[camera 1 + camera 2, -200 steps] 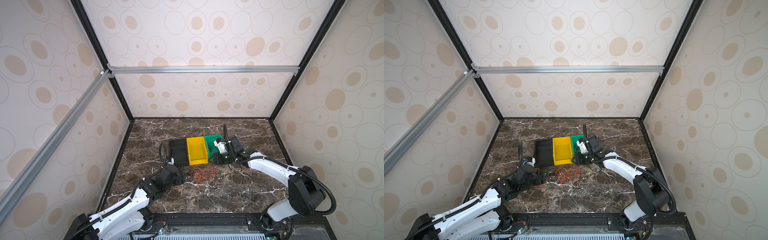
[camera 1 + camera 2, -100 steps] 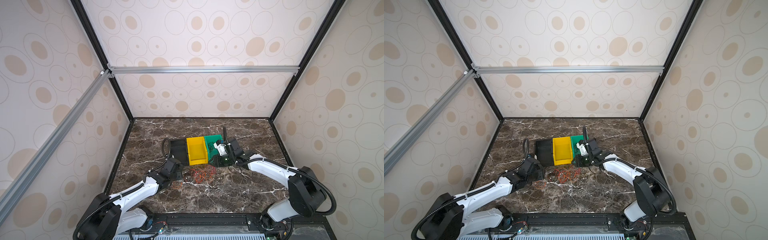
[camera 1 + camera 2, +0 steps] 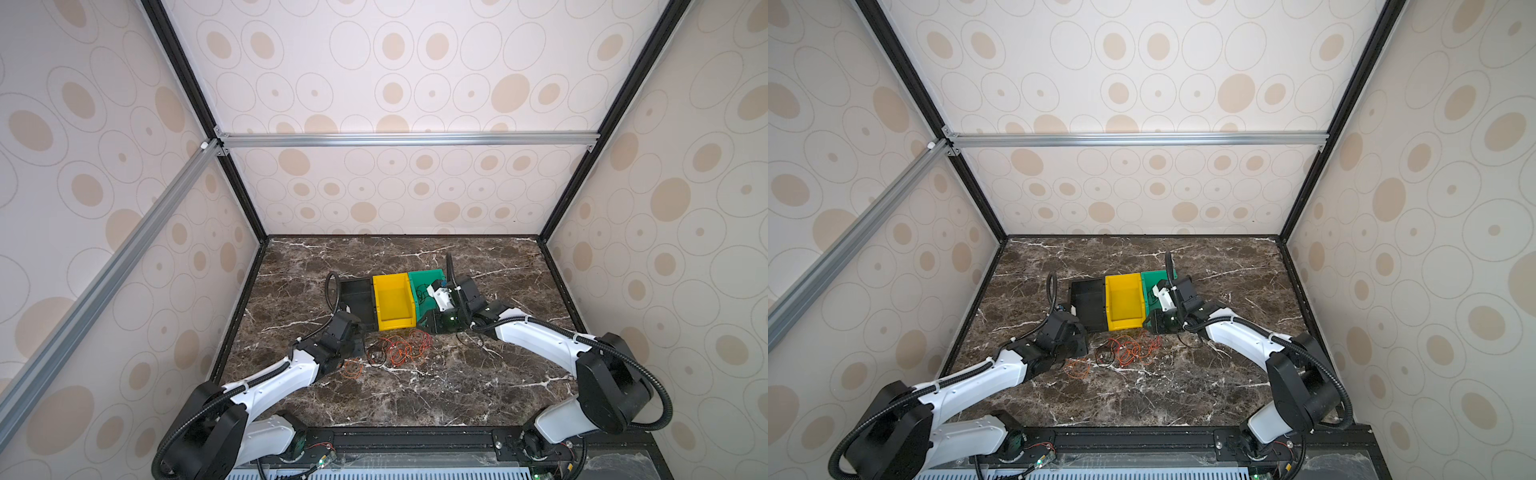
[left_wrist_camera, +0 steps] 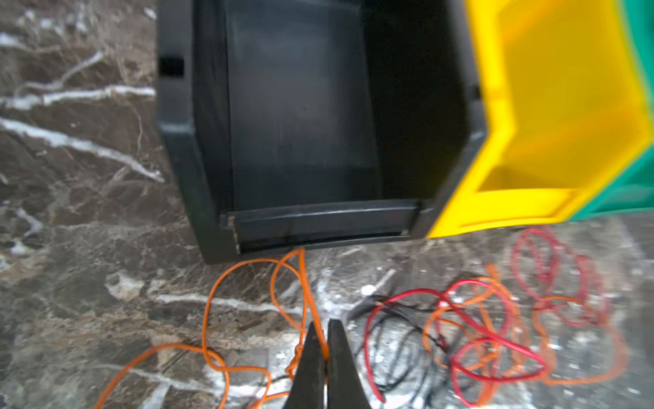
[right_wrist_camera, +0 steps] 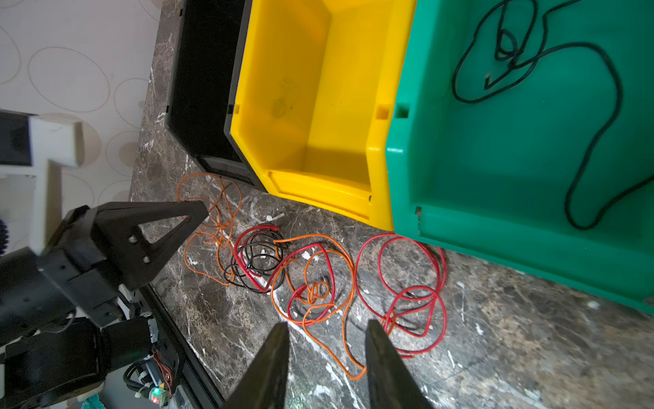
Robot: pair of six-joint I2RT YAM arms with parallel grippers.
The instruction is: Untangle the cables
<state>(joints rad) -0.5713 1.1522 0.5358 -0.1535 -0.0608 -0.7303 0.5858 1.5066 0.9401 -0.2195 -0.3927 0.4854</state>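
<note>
We are pinching an orange cable (image 4: 304, 279) in our closed left end effector (image 4: 323, 331), beside the tangle (image 5: 311, 279) on the surface (image 5: 495, 336); our right end effector (image 5: 325, 327) is hovering part-open, empty; next, likely drawing it clear.

table (image 3: 457, 395) top: dark marble-look slab, white veining, polished, soft sheen, some pale scuff flecks. black bin (image 4: 300, 124), yellow bin (image 5: 318, 88), green bin (image 5: 495, 159): smooth moulded plastic, slight gloss; cables (image 5: 318, 283): thin, smooth shiny plastic-looking insulation. left gripper (image 4: 321, 324) and right gripper (image 5: 326, 324): matt black plastic; arm shells (image 3: 536, 336) glossy white, arm hoses (image 3: 666, 395) ribbed black plastic, dull, frame rail (image 3: 407, 139) brushed silver metal, walls (image 3: 415, 62) matt, paper-like print.
</note>
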